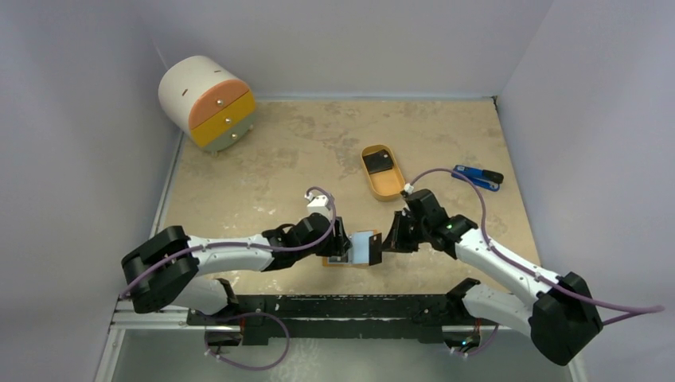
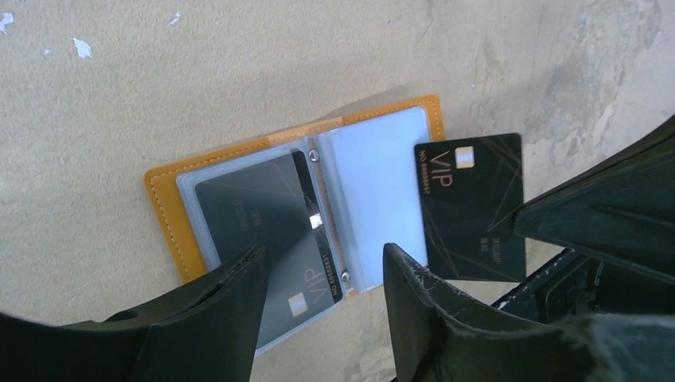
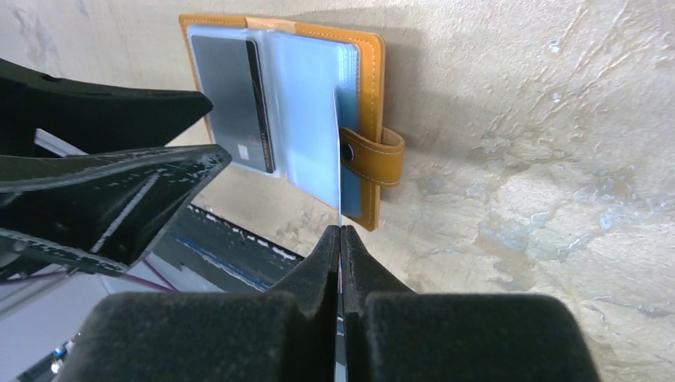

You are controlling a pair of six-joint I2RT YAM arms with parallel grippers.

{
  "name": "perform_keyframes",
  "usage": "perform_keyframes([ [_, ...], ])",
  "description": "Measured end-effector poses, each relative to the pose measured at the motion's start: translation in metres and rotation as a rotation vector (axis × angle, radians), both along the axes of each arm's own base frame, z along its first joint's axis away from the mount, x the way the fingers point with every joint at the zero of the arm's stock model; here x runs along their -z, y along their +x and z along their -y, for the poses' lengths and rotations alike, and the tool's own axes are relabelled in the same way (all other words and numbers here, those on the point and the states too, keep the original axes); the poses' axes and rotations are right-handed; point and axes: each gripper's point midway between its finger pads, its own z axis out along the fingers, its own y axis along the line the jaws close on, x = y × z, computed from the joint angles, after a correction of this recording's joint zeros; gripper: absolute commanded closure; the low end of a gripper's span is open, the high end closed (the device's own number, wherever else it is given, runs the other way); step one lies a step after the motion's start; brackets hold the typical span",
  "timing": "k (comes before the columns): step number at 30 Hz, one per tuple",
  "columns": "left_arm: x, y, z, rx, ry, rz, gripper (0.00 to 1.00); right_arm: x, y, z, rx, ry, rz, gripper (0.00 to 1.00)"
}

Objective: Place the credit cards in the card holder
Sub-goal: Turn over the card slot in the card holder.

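Lying open on the counter [image 2: 95, 95]: card holder [image 2: 163, 208], directly under the left claw [image 2: 322, 256], whose jaws stand wide apart, gripping nothing; one credit card [image 2: 251, 211] sleeved inside. Right claw [image 3: 341, 237] clamped tight on second credit card [image 2: 470, 207], beside the holder's clear page.

Both arms reached forward and bent inward from their bases, bringing the left gripper [image 1: 341, 243] and the right gripper [image 1: 392, 236] low and close together, tips facing each other. The left gripper's jaws stood wide apart, clamping nothing. The right gripper's jaws were pressed together on the rear edge of a credit card [image 2: 470, 207] that stuck out ahead of its fingertips.
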Motion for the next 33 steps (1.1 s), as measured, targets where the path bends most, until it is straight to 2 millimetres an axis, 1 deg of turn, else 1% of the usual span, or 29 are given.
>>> perform_keyframes([
  [3, 0.006, -0.001, 0.003, 0.009, 0.014, -0.015, 0.45, -0.002, 0.005, 0.004, 0.035, -0.012, 0.022, 1.00],
  [8, 0.009, 0.002, 0.017, 0.030, 0.017, -0.037, 0.45, 0.001, 0.008, 0.007, 0.060, -0.034, 0.026, 1.00],
  [11, 0.006, 0.004, 0.022, 0.033, 0.012, -0.036, 0.44, 0.005, 0.007, 0.010, 0.073, -0.045, 0.021, 1.00],
  [13, -0.001, 0.007, 0.025, 0.029, 0.013, -0.032, 0.43, 0.005, 0.007, 0.014, 0.093, -0.056, 0.023, 1.00],
  [16, -0.016, 0.014, 0.032, 0.012, 0.018, -0.011, 0.39, -0.006, 0.009, 0.023, 0.142, -0.061, 0.069, 1.00],
  [19, -0.025, 0.017, 0.035, 0.001, 0.035, 0.007, 0.38, -0.018, 0.011, 0.032, 0.188, -0.065, 0.115, 1.00],
  [21, -0.026, 0.016, 0.035, -0.001, 0.067, 0.020, 0.37, -0.027, 0.012, 0.038, 0.221, -0.069, 0.140, 1.00],
  [23, -0.023, 0.012, 0.036, 0.006, 0.109, 0.029, 0.37, -0.033, 0.013, 0.042, 0.247, -0.073, 0.156, 1.00],
  [25, -0.014, 0.008, 0.039, 0.022, 0.171, 0.037, 0.38, -0.037, 0.011, 0.046, 0.264, -0.074, 0.164, 1.00],
  [28, 0.003, 0.002, 0.040, 0.051, 0.259, 0.041, 0.38, -0.038, 0.006, 0.052, 0.281, -0.080, 0.160, 1.00],
  [31, 0.021, -0.004, 0.037, 0.076, 0.332, 0.038, 0.37, -0.038, 0.004, 0.055, 0.289, -0.087, 0.157, 1.00],
  [33, 0.020, -0.004, 0.040, 0.083, 0.341, 0.052, 0.37, -0.038, 0.002, 0.056, 0.291, -0.092, 0.152, 1.00],
])
